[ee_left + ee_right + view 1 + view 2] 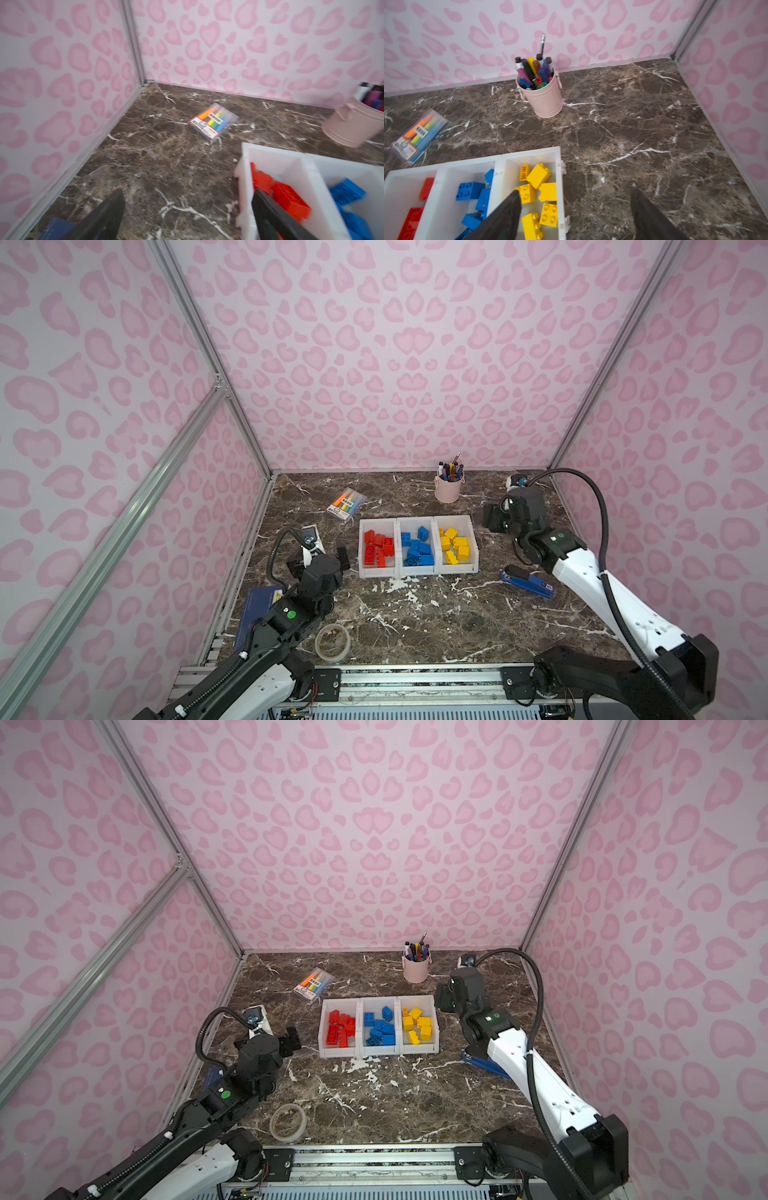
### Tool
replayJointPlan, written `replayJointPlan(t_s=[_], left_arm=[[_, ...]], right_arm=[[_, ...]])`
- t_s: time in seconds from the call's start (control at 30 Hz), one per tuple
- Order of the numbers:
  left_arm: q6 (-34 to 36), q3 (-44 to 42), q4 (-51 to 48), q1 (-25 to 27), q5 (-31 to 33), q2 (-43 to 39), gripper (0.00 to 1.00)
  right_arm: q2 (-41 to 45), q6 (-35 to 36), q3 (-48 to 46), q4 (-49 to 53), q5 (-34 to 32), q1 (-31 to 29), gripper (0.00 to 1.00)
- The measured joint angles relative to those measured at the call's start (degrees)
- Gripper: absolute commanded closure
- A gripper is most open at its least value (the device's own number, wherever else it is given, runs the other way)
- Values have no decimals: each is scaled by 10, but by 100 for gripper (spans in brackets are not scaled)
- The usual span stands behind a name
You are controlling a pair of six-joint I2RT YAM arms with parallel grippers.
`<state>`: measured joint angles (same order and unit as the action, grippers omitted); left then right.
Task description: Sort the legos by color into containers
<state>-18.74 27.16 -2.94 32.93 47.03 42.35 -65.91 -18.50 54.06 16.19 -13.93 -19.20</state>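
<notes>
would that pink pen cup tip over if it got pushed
Likely tips if pushed high: the cup is narrower at its base than its rim, and the pens stand well above it. Pushed low, it may slide instead, since the table looks smooth and glossy.
</notes>
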Motion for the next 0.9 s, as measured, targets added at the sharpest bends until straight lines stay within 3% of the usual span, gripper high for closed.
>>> replayJointPlan(t_s=[0.23,0.43,0.63,0.9], left_arm=[[36,-111,164,-117,-19,31,3],[54,-122,278,-187,-55,164,2],[32,-132,375,-278,-127,246,3],[47,-66,414,-295,-211,326,2]], right_arm=[[97,61,-280,-224,-54,48,1],[40,92,-385,-391,-75,129,0],[-36,101,-385,-488,-56,155,0],[-141,143,-374,-637,-24,156,0]])
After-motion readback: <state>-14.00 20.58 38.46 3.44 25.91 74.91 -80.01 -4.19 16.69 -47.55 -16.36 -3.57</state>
